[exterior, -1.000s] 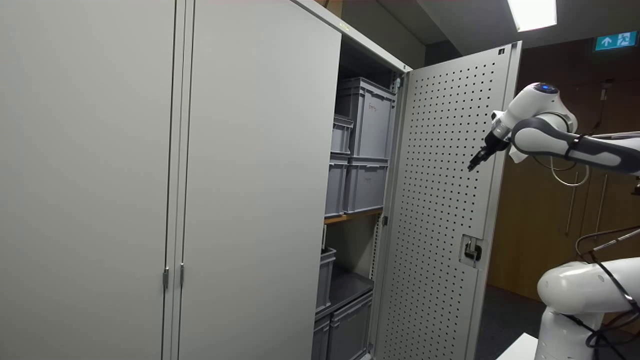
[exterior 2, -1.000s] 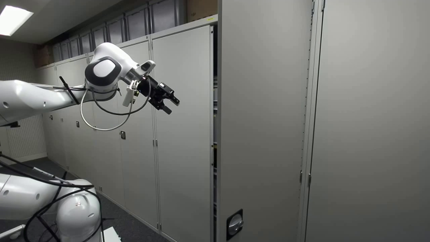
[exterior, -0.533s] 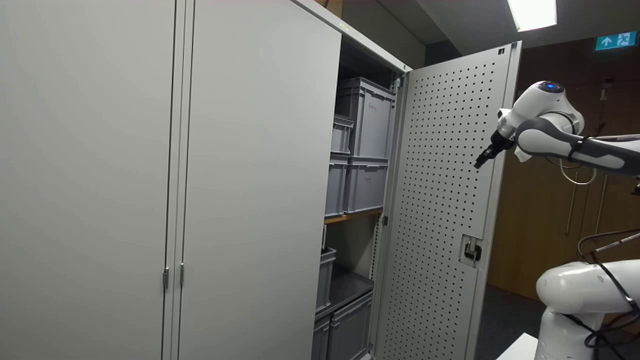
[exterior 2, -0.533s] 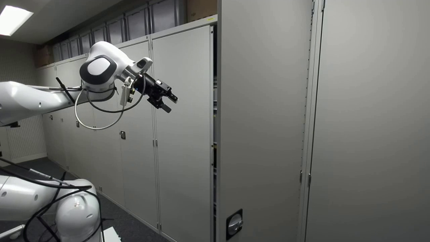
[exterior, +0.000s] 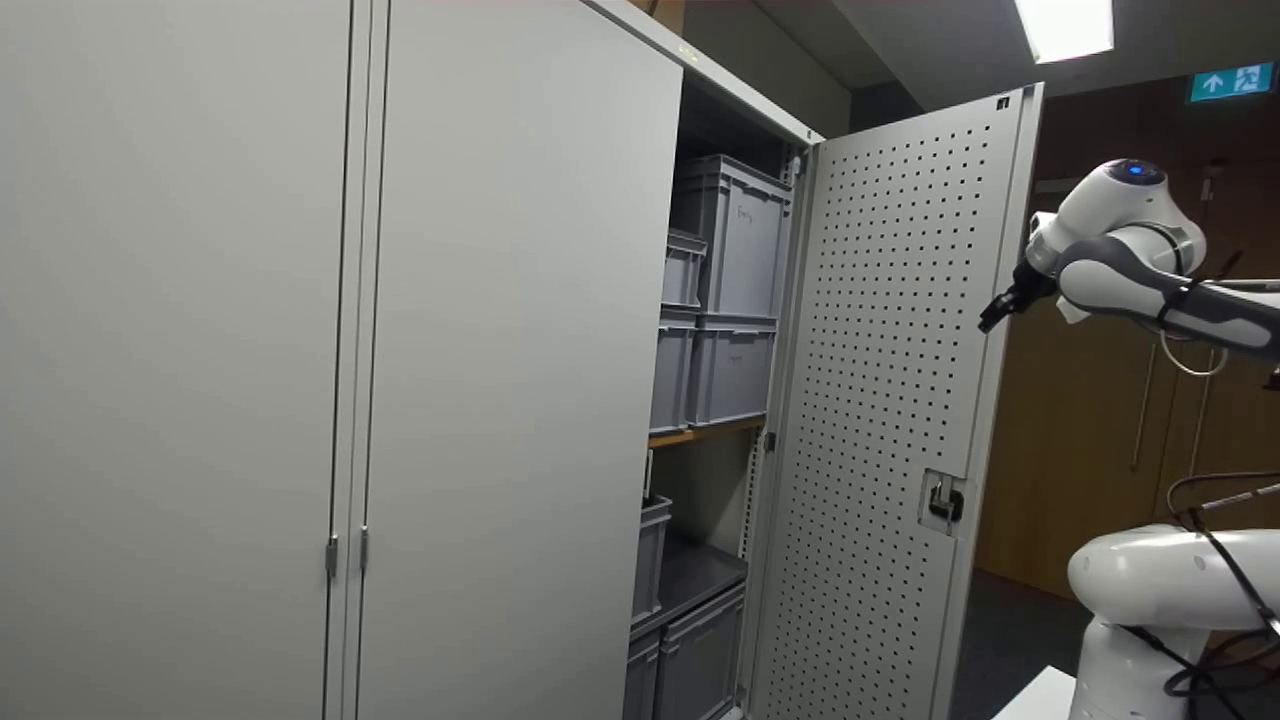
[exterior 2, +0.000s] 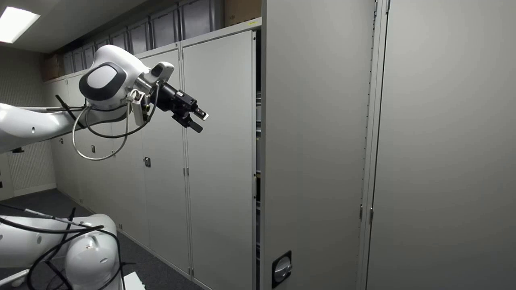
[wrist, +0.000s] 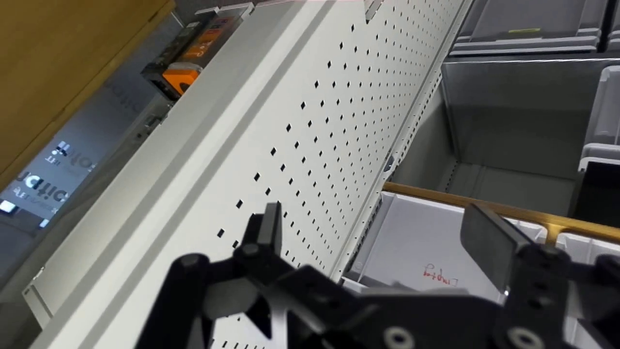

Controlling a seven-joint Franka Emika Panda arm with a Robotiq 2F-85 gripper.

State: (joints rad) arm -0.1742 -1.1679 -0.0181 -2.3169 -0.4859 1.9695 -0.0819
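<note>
There's your hand, its two fingers spread wide apart, hanging in mid-air just off the perforated door, the thing nearest to it! That door stands open at the right of the cabinet in an exterior view, its latch lower than your fingers. And in the wrist view, past the fingers, you've got a grey box lettered in red, resting on the shelf with the orange-brown edge, near the door's hinge side.
</note>
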